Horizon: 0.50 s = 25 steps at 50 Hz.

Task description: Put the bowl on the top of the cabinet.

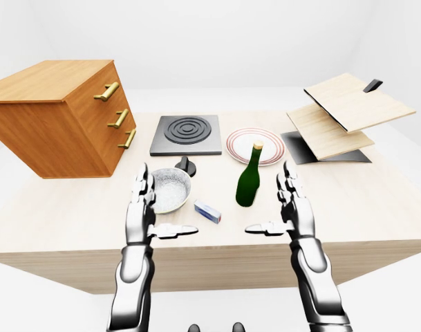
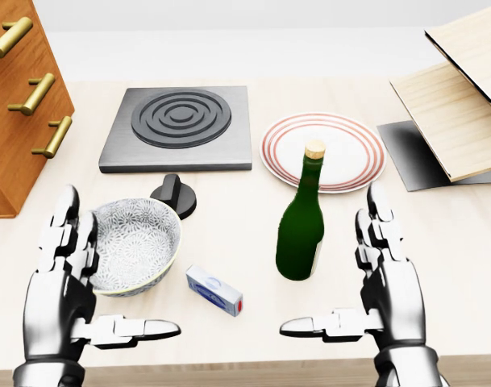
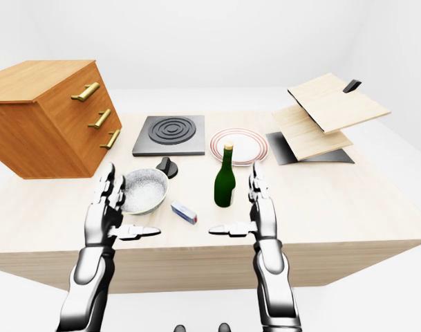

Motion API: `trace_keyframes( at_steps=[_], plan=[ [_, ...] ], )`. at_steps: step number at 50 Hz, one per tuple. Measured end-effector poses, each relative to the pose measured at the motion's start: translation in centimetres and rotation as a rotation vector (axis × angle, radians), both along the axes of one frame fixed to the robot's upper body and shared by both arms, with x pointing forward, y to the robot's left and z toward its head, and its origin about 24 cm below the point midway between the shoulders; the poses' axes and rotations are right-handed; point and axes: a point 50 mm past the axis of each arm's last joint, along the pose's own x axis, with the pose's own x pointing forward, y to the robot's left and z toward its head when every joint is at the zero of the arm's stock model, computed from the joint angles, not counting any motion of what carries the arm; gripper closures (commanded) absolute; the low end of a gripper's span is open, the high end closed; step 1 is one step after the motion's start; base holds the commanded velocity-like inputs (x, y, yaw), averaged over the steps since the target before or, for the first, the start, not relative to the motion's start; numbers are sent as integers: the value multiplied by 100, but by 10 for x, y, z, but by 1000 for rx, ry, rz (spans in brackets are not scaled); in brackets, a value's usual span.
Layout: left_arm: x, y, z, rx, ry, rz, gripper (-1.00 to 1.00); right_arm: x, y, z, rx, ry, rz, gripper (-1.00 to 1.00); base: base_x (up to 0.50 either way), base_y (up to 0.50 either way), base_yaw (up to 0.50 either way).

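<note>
The bowl is ungrasped; the left robot hand is held spread beside it. The rim should be gripped squarely.

Pale wooden counter, carrying a wooden three-drawer cabinet at its left end. Near the middle, a dark burner plate with a black knob just below it. Beside these, a red-rimmed plate, green bottle, patterned bowl, small blue-and-white box. At right, a tilted wooden rack on a dark base.
</note>
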Motion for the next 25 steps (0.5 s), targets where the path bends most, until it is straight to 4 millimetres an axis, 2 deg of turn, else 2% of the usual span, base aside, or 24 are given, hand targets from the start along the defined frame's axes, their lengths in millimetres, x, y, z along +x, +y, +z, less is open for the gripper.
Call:
trace_keyframes(
  at_steps=[8, 16, 19, 25],
  plan=[
    [-15, 5, 26, -20, -115, 43, -100, -12, 1, 24, -45, -104, -8, -100, 0, 0, 0],
    [-26, 10, 44, -21, -192, 77, -100, -21, 1, 41, -96, -175, -26, -100, 0, 0, 0],
    [-29, 10, 48, -20, -211, 84, -100, -23, 1, 46, -112, -193, -33, -100, 0, 24, 0],
    [-32, 11, 53, -18, -230, 91, -100, -26, 0, 49, -132, -208, -42, -100, 0, 50, 0]
  ],
)
